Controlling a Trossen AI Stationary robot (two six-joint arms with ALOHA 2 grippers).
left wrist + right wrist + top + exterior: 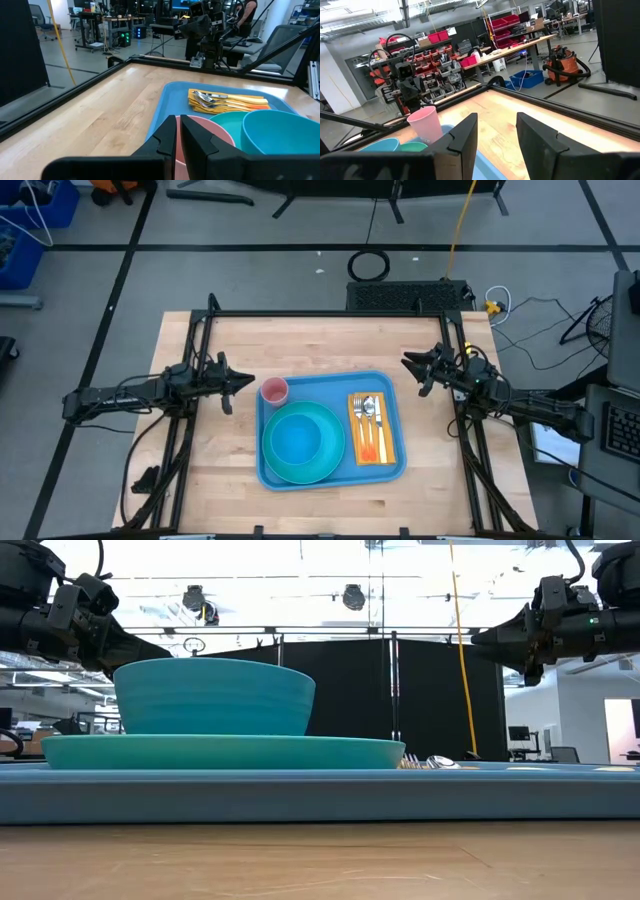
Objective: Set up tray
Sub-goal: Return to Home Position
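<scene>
The blue tray (392,395) lies flat on the middle of the wooden table. On it rest a turquoise plate (330,463) with a turquoise bowl (295,440) standing in it, a pink cup (274,391) upright in the tray's far left corner, and a yellow napkin (369,442) with cutlery (367,412) on top. My left gripper (243,383) hovers just left of the cup, raised above the table, its fingers (170,131) shut and holding nothing. My right gripper (410,366) hovers open beyond the tray's far right corner.
A black frame (330,314) borders the table's far edge and sides. Bare wood (320,345) lies between the tray and the far edge, and on both sides of the tray. The room beyond holds shelves, desks and cables.
</scene>
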